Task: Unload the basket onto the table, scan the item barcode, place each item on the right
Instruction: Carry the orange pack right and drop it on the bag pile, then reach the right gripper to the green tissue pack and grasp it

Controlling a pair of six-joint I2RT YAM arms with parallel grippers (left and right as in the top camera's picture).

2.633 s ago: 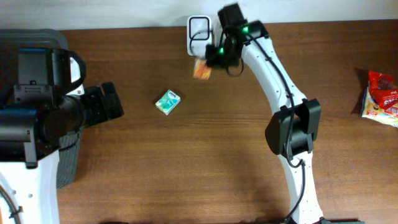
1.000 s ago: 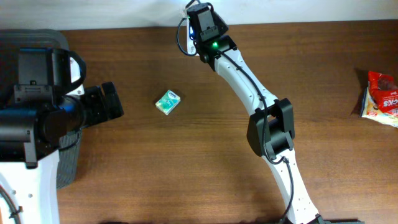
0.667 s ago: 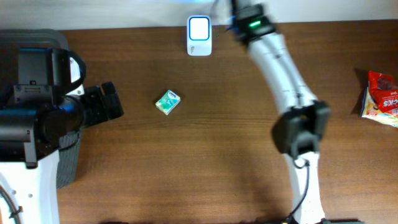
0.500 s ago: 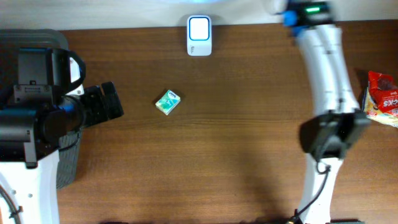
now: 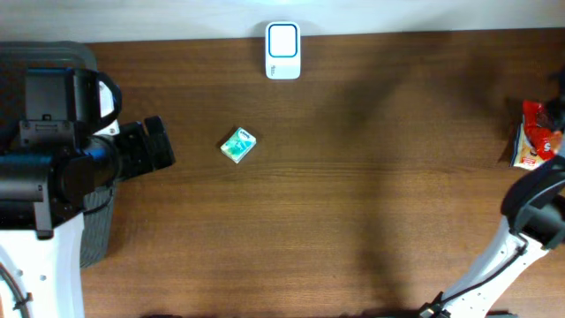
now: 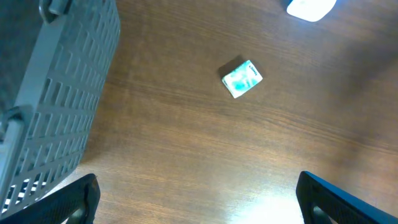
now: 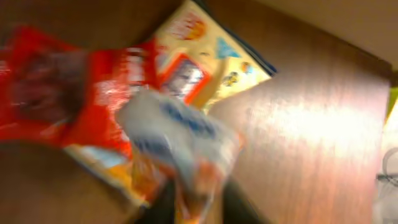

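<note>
Overhead, the white barcode scanner [image 5: 282, 51] stands at the far edge of the brown table [image 5: 353, 221]. A small teal box [image 5: 238, 145] lies alone on the wood well short of it, turned askew to the table's edges. The left arm [image 5: 53, 177] reaches in from the left side beside a grey slatted basket [image 5: 93, 238]. Its left gripper [image 5: 154, 146] points toward the box but is well apart from it. The left wrist view shows those jaws spread wide with nothing between them — the dark fingertips [image 6: 62, 202] sit in the lower corners, with the box and a corner of the scanner beyond.

At the table's right edge the right arm [image 5: 538, 203] bends beside a red snack packet [image 5: 537, 132]. The right wrist view is badly blurred. A white, blue and orange packet [image 7: 180, 140] fills the foreground just above the right gripper [image 7: 198, 210], over the red packet and a yellow packet [image 7: 211, 56] lying on the wood. Whether those jaws are clamped on the packet or parted from it cannot be told — the blur hides the contact.
</note>
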